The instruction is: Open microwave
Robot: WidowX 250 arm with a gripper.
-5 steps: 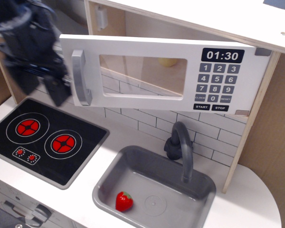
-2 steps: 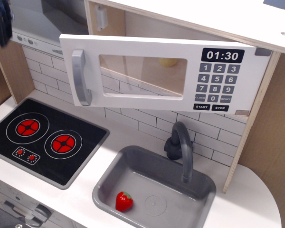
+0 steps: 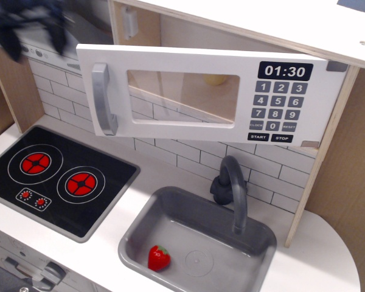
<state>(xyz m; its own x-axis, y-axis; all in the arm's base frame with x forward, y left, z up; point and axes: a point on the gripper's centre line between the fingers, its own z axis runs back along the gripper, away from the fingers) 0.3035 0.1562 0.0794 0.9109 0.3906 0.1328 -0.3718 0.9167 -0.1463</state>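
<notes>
The microwave (image 3: 207,97) door is swung partly open, task seemingly not yet done; the blurred gripper (image 3: 25,24) at ten o'clock hides its fingers' state.

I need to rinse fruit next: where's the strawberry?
The strawberry lies in the grey sink, front-left corner, below the faucet and right of the stove.

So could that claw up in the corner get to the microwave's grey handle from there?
Probably yes. The claw is blurred at upper left, and nothing stands between it and the handle of the open microwave door.
</notes>
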